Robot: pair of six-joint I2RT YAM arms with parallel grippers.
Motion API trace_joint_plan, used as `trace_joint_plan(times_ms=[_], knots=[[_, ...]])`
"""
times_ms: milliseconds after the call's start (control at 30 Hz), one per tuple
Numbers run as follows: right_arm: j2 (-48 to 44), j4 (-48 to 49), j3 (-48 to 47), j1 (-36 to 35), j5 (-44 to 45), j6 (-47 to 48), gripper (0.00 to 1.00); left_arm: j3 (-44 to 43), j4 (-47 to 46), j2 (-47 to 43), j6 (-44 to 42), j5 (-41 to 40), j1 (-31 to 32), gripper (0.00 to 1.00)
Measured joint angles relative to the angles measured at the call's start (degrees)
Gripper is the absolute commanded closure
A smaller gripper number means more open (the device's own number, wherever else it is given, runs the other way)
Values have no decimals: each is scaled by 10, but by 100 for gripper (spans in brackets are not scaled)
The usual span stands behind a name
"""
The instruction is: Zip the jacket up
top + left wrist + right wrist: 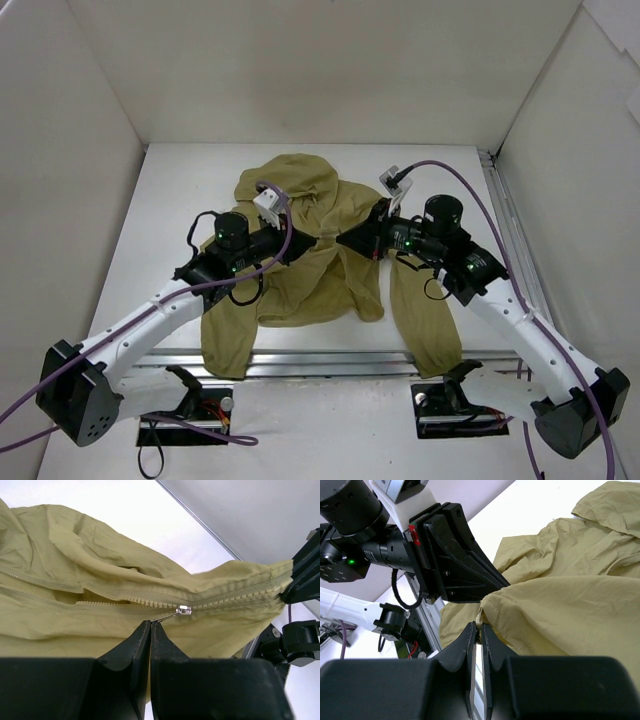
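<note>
The olive-khaki jacket [312, 195] lies crumpled at the table's middle, its hood toward the back and one sleeve trailing to the near right. My left gripper [303, 243] is shut on the thin metal pull tab of the zipper slider [184, 610], which sits partway along the teeth. In the left wrist view the gripper [150, 623] is in front of the jacket [75, 545]; the zipper is closed to the slider's right and open to its left. My right gripper [348, 241] is shut on the jacket's zipper end [481, 620], holding the fabric [570, 595] taut and raised.
An aluminium rail [330, 362] runs along the near edge, and another runs along the right side [505, 215]. White walls enclose the table on three sides. Purple cables loop over both arms. The left gripper's fingers [465, 575] are close in front of the right wrist camera.
</note>
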State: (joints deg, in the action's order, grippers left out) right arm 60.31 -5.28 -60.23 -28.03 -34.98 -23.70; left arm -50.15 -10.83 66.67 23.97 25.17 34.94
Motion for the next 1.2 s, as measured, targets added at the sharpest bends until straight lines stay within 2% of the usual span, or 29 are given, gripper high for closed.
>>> trace_joint_plan(times_ms=[667, 1200], knots=[[1, -74, -35, 8, 83, 69, 100, -35, 82, -21, -30, -125, 0, 100], [12, -90, -54, 9, 134, 96, 100, -47, 122, -24, -38, -220, 0, 100]])
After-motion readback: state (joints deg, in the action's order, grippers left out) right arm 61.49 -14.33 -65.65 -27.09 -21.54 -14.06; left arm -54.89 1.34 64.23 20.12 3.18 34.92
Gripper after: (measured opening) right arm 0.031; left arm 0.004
